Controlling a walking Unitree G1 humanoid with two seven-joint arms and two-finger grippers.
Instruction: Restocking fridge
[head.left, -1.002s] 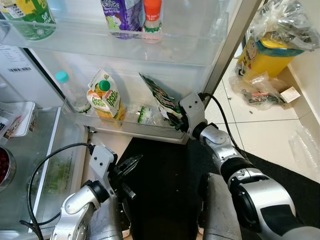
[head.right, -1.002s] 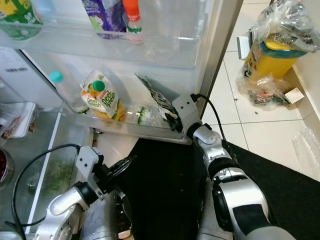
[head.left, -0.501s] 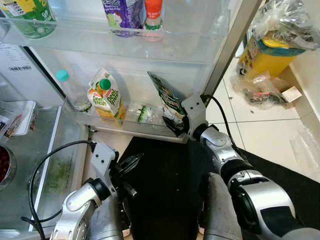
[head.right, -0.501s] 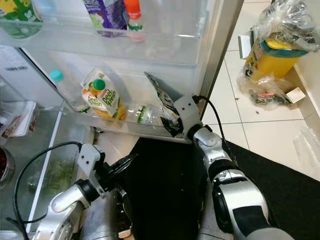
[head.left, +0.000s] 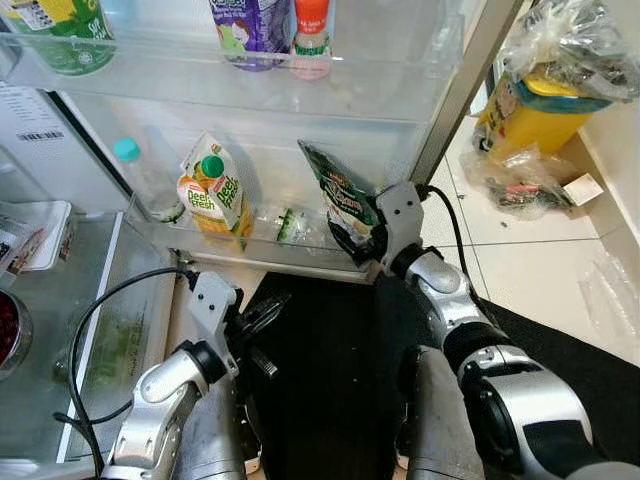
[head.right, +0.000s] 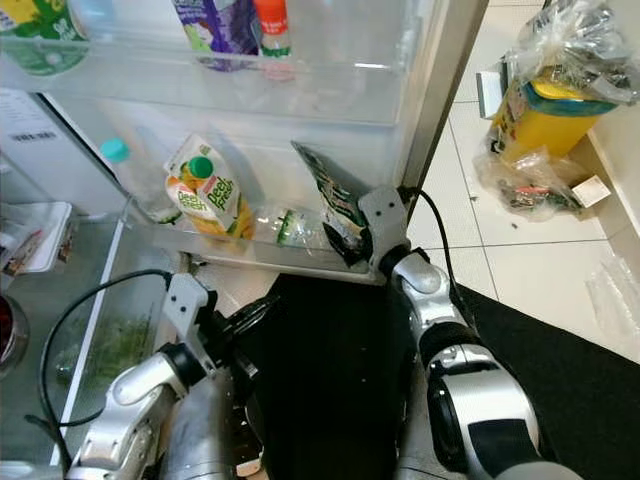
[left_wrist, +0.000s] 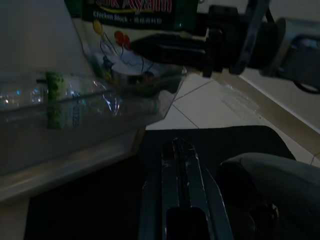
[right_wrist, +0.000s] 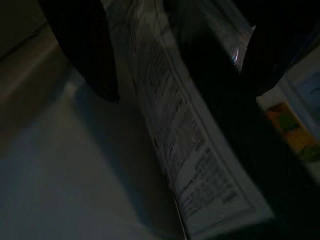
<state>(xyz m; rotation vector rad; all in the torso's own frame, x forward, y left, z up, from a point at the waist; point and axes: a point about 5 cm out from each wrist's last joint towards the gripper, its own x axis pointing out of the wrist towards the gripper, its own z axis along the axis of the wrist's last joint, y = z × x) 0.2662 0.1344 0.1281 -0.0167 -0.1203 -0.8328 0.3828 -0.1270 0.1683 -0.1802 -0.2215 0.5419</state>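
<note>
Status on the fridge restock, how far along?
Done: the lower door shelf already holds an orange juice carton, a clear bottle and a small green-labelled item; the shelf above holds bottles too. The right hand is open around a green stock pouch, tilted, at that shelf's right end. Left: draw the right hand away. The left hand hangs low, empty.

Yellow bin (head.left: 535, 118) lined with a crumpled clear plastic bag (head.left: 570, 40), against my right-hand wall. White tiled floor (head.left: 520, 265). Black floor mat (head.left: 330, 380) under me. Small cardboard box (head.left: 580, 187) beside the bin.
</note>
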